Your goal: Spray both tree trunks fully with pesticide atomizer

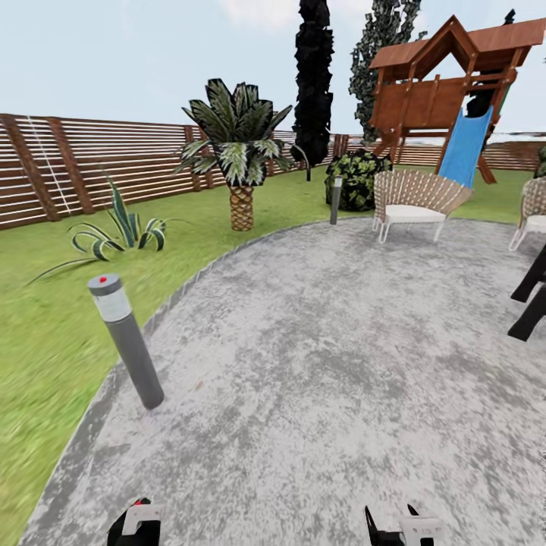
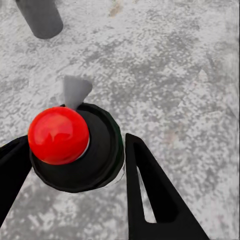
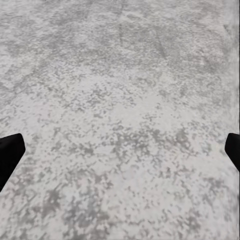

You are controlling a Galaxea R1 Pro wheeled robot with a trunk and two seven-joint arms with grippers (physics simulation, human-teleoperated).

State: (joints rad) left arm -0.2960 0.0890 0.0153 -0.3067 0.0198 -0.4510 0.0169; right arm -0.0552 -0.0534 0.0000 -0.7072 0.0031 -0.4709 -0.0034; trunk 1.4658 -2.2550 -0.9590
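In the left wrist view the pesticide atomizer (image 2: 100,150), a small black bottle with a round red top, sits between my left gripper's (image 2: 75,172) black fingers, which are shut on it above the grey paving. In the head view the left gripper (image 1: 135,525) is at the bottom edge with the red top just peeking out. My right gripper (image 1: 402,528) is beside it, and in its wrist view the right gripper (image 3: 120,152) is open wide over bare paving. I am in the garden, with lawn (image 1: 45,334) and slat fence (image 1: 91,163). The grey-tan tree trunks are out of view.
A grey bollard with a red dot (image 1: 129,341) stands close on the left at the paving's edge, a second bollard (image 1: 335,199) farther off. Ahead are a short palm (image 1: 240,163), a near-black cypress (image 1: 313,76), a wicker chair (image 1: 415,201) and a play tower with a blue slide (image 1: 464,144). Black legs (image 1: 531,299) jut in on the right.
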